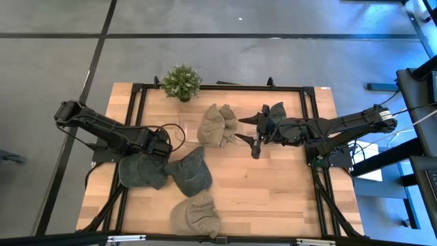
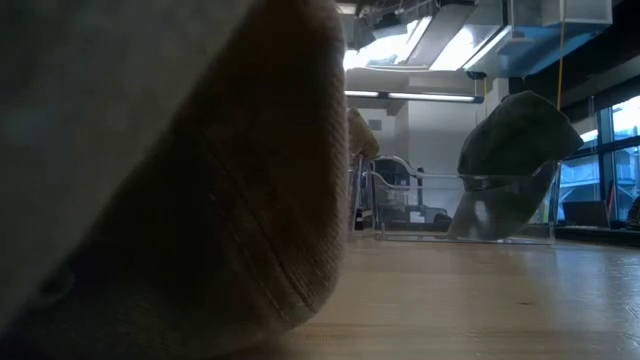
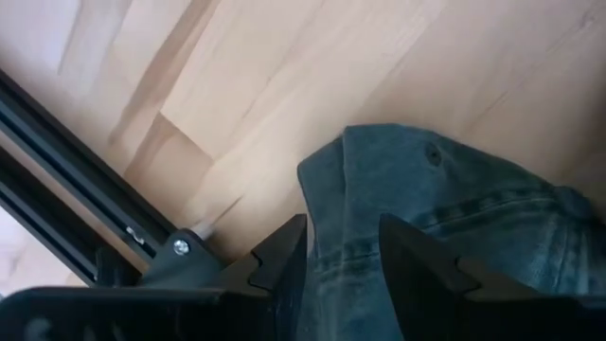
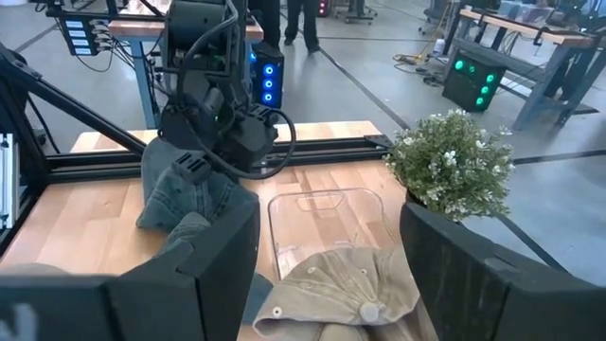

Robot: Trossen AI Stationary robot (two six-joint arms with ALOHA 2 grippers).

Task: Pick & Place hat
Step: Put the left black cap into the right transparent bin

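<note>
Above the grey-blue denim hat (image 3: 445,237) at the wooden table's (image 1: 273,184) left edge, the left gripper (image 3: 341,256) hovers part open; the right gripper (image 1: 254,137) hovers wide beside a clear plastic tray (image 4: 327,227) bearing a beige cloth hat (image 4: 350,284).

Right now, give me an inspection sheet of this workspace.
Surface: wooden table, black frame around it.
Job's things: blue denim hat under the left gripper; a darker hat beside it; tan hats at centre and at the front edge.
Clutter: potted plant; clear tray.
Grippers: left jaws part open above denim; right gripper open, empty.
Cables: loop on the left arm.
Surroundings: grey floor, workbenches, a person's legs.
</note>
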